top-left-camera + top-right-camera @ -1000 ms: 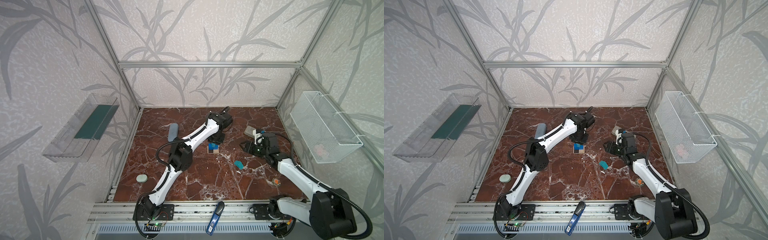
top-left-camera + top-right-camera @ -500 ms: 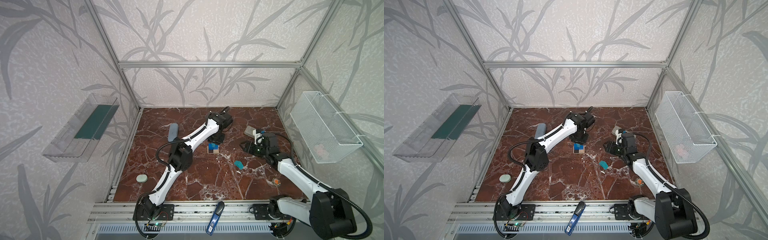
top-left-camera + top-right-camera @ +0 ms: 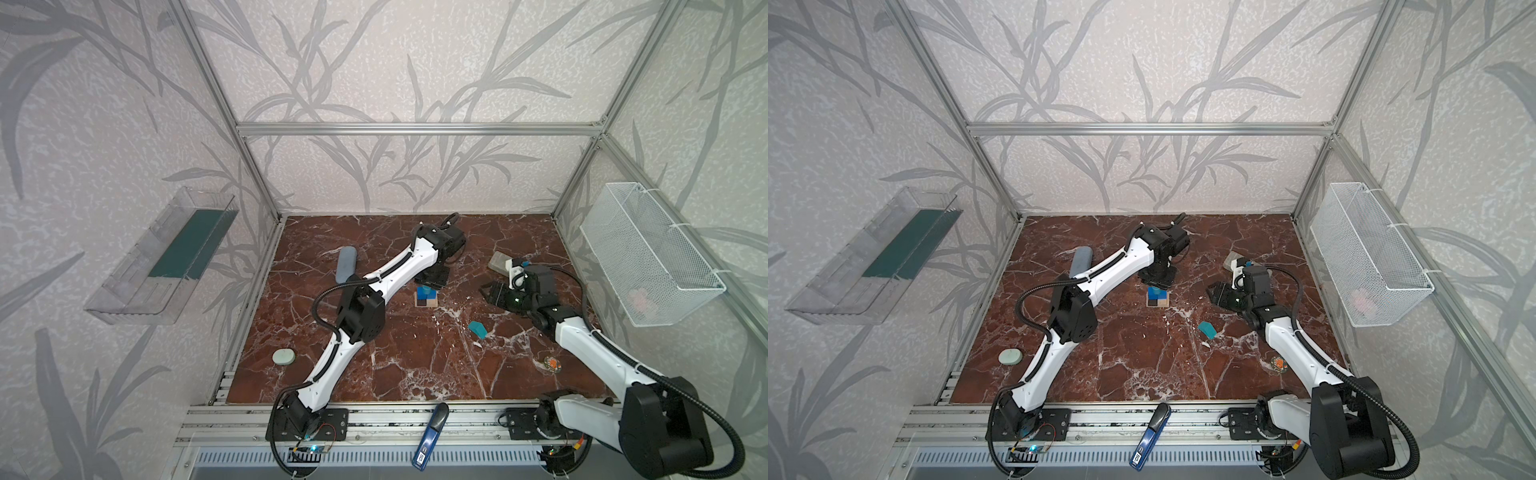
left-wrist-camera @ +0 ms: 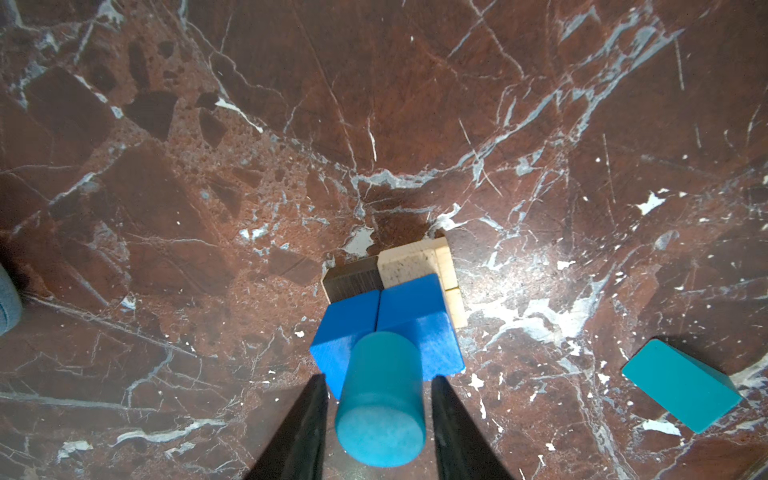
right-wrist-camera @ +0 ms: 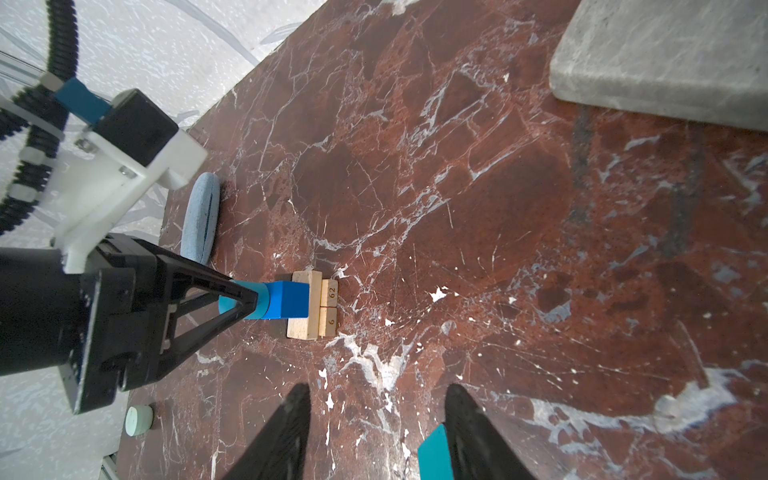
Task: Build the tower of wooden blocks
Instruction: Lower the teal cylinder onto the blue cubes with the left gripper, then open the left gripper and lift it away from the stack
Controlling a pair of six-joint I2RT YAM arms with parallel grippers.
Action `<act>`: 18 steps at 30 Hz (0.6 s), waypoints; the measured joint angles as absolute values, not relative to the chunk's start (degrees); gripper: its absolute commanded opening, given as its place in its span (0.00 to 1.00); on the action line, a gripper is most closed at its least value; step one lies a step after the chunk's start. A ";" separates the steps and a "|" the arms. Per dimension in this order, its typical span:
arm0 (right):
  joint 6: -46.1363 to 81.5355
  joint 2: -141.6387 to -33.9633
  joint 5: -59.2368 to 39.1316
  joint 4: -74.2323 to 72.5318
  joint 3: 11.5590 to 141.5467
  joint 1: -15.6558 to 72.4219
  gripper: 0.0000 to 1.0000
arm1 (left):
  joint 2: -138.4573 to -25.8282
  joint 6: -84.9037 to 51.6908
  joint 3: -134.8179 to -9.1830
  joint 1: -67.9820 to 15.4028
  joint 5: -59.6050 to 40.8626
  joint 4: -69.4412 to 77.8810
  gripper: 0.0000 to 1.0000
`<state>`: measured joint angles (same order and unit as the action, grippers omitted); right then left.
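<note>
Near the middle of the red marble tabletop (image 3: 415, 365), the wood block tower (image 3: 424, 298) already bears its blue wooden cylinder (image 4: 380, 399), the left end effector (image 4: 378, 379) parted narrowly around it. Only the teal house-shaped block (image 3: 478, 329), toward the right edge near the empty, parted right end effector (image 5: 378, 387), seems left.

**Both top views:** bright, even, diffuse light from above. The arms cast only faint, soft-edged shadows on the worktop (image 3: 415, 357). The enclosure posts (image 3: 221, 95) lean outward toward the picture edges, a wide-angle effect.

**Wrist views:** the marble is sharp, with a pale sheen in patches. The blue cylinder (image 4: 380, 415), close to the lens, looks slightly soft. The left claw (image 4: 378, 377) and right claw (image 5: 378, 386) are near-black, their detail lost. A short dark shadow borders the teal block (image 4: 681, 386).
</note>
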<state>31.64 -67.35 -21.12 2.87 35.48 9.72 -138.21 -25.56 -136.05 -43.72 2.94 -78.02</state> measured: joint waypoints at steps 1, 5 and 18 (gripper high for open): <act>31.64 -67.35 -21.12 2.87 35.48 9.72 0.53 | -138.21 -25.56 -136.05 -43.72 2.94 -78.02 0.43; 31.64 -67.35 -21.12 2.87 35.48 9.72 0.53 | -138.21 -25.56 -136.05 -43.72 2.94 -78.00 0.46; 31.68 -67.35 -21.12 2.85 35.48 9.72 0.57 | -138.15 -25.65 -136.05 -43.72 2.96 -78.00 0.55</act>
